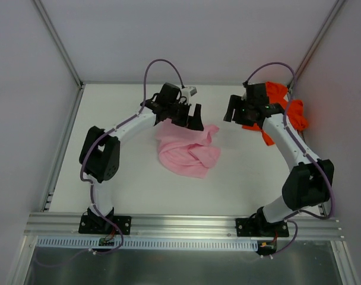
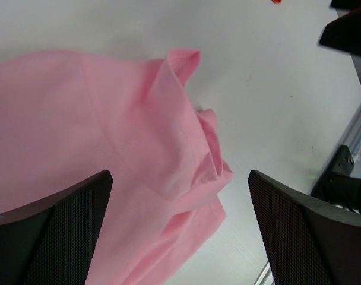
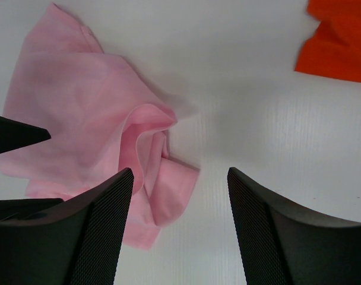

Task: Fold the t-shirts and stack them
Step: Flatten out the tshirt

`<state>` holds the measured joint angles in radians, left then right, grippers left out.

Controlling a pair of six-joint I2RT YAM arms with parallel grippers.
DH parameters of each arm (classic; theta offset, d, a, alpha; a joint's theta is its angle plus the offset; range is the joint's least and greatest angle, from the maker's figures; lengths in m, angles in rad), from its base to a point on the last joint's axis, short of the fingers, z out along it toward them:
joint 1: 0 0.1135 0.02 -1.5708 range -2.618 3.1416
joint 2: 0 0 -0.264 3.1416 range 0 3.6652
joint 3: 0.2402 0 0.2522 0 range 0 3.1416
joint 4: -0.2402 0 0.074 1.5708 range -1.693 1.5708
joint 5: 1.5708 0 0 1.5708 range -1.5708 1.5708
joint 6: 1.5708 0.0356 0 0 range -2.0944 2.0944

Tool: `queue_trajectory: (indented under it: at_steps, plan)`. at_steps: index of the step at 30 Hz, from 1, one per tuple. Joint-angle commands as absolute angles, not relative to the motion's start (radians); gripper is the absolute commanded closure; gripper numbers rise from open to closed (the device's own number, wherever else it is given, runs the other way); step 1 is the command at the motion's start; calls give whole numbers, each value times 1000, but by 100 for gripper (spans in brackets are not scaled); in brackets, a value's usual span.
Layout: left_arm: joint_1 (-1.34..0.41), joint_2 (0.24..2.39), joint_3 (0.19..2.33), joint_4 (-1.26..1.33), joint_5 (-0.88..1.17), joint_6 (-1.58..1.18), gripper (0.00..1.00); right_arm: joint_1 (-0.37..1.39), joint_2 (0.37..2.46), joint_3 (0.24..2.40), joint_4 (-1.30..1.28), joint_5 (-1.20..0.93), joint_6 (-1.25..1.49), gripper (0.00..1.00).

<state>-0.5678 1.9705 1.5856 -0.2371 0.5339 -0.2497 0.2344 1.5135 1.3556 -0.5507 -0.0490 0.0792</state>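
The light pink t-shirt (image 1: 187, 151) lies crumpled on the white table near the middle. It fills the left of the left wrist view (image 2: 109, 154) and the left of the right wrist view (image 3: 91, 130). The bright orange t-shirt (image 1: 287, 110) lies bunched at the back right, partly hidden by the right arm; a corner shows in the right wrist view (image 3: 341, 41). My left gripper (image 1: 189, 116) is open and empty above the pink shirt's back edge. My right gripper (image 1: 237, 110) is open and empty, between the two shirts.
Grey walls enclose the white table (image 1: 127, 172) at the back and sides. An aluminium rail (image 1: 180, 222) carries both arm bases along the near edge. The right arm's link (image 1: 287, 139) crosses over the orange shirt.
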Motion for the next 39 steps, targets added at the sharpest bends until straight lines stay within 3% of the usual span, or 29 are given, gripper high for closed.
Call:
queue_trajectory:
  at_steps: [1,7,13,22,25,27,28,30,35,39]
  plan:
    - [-534,1766,1582,-362,326,-235,1,297,1580,1361,-497,-114,133,32]
    - [-398,1545,1320,-383,238,-330,1,321,1730,1374,-457,-126,254,31]
    - [-367,1364,1162,-416,163,-348,1,321,1795,1371,-354,-101,327,17]
    - [-367,1256,985,-379,270,-410,1,324,1888,1428,-262,-114,377,19]
    - [-367,1227,940,-335,320,-422,2,325,1926,1443,-247,-120,391,30]
    - [-368,1229,928,-298,382,-416,2,327,1939,1443,-221,-120,396,49]
    - [-370,1235,928,-288,406,-411,3,327,1948,1448,-215,-121,397,72]
    - [-388,1247,940,-276,451,-397,4,328,1951,1460,-218,-120,396,97]
    - [-452,1311,985,-284,452,-393,9,327,1901,1483,-224,-75,350,99]
    - [-485,1348,1000,-273,430,-420,10,304,1879,1629,-314,-40,304,99]
